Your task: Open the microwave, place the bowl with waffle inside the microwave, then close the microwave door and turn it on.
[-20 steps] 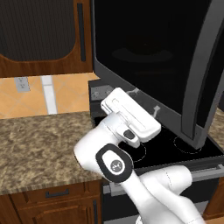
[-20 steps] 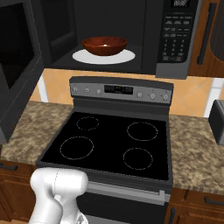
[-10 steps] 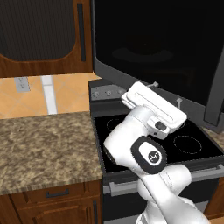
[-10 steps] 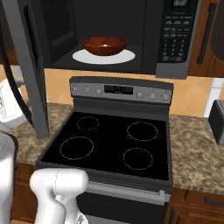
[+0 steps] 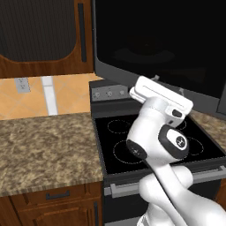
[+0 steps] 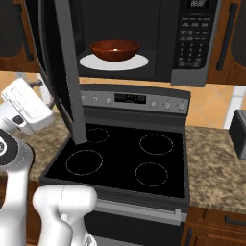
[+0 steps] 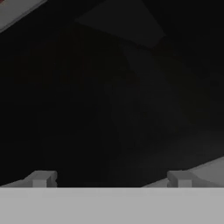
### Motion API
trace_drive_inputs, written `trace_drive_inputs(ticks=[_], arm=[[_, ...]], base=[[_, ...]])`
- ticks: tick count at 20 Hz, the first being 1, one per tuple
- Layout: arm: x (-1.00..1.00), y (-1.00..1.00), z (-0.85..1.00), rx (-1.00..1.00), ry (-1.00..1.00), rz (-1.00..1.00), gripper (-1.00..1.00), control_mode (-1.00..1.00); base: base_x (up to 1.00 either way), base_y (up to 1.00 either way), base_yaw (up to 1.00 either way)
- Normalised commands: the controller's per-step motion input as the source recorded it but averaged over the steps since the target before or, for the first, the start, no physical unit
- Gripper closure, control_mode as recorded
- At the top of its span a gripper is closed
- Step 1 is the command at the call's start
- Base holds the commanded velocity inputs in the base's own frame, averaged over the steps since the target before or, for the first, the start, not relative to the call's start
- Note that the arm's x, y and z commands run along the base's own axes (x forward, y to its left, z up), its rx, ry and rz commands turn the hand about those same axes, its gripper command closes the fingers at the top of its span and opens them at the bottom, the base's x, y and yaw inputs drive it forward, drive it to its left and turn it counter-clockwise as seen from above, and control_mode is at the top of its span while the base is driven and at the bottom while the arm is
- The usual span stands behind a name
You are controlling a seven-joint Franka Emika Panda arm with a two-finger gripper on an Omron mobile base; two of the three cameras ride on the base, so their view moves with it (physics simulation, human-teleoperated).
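Observation:
The microwave (image 6: pixel 192 43) hangs open above the stove. Its white round plate (image 6: pixel 137 62) carries the reddish-brown bowl (image 6: pixel 115 49). The waffle is mostly hidden by the bowl's rim; only a pale spot shows inside. The microwave door (image 6: pixel 67 72) stands partly swung, with its black glass (image 5: pixel 154 39) facing my arm. My gripper (image 5: pixel 168 84) is pressed against the door's outer glass, open with nothing between its fingers. From the right it appears behind the door's edge as the gripper (image 6: pixel 44 93). The hand view has the fingertips (image 7: pixel 41 178) wide apart before dark glass.
A black-topped stove (image 6: pixel 120 158) with knobs lies under the microwave. Granite counter (image 5: pixel 44 150) runs to its left and to its right (image 6: pixel 211 168). A dark appliance (image 6: pixel 239 127) sits at the far right. Wooden cabinets (image 5: pixel 39 39) flank the microwave.
The microwave door has swung further toward the opening. My hand has moved to the right along with it, staying against the glass. The jaws stay wide.

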Motion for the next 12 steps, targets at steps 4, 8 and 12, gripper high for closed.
trace_drive_inputs(ticks=[4, 8, 12], arm=[[0.37, -0.35, 0.0, 0.06, 0.12, 0.23, -1.0, -1.0], [0.35, -0.51, 0.0, 0.04, 0.11, 0.23, -1.0, -1.0], [0.4, -0.36, 0.0, 0.0, 0.12, 0.17, -1.0, -1.0]], base=[[0.0, 0.0, 0.0], [0.0, 0.0, 0.0], [0.0, 0.0, 0.0]])
